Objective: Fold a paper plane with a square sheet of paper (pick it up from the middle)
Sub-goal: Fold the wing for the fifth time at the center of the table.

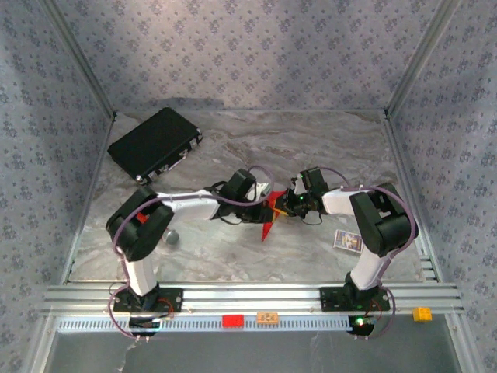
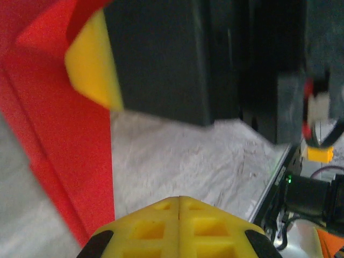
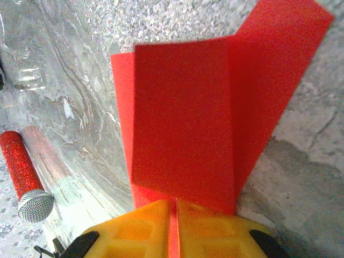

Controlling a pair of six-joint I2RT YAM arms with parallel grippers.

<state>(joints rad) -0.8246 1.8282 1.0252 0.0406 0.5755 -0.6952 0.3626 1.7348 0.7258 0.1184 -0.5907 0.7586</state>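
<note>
The square sheet of paper (image 3: pixel 188 118) is bright red and folded into overlapping creased layers, with one flap sticking out to the upper right. My right gripper (image 3: pixel 173 207) is shut on its near edge, and a thin red strip shows between the yellow fingers. From above, the paper (image 1: pixel 269 221) is a red wedge at mid-table between my right gripper (image 1: pixel 283 203) and my left gripper (image 1: pixel 261 205). My left gripper (image 2: pixel 179 200) is shut with nothing between its yellow fingers. The paper (image 2: pixel 64 140) lies just to its left, and the right gripper's yellow fingertip (image 2: pixel 88 70) is close above.
A black case (image 1: pixel 155 144) lies at the back left. A small card (image 1: pixel 348 239) sits by the right arm. A grey round object (image 1: pixel 171 235) rests near the left arm, and a red-and-silver microphone-like object (image 3: pixel 24 177) lies on the marble table (image 1: pixel 311 148). Small blocks (image 1: pixel 231 320) sit on the front rail.
</note>
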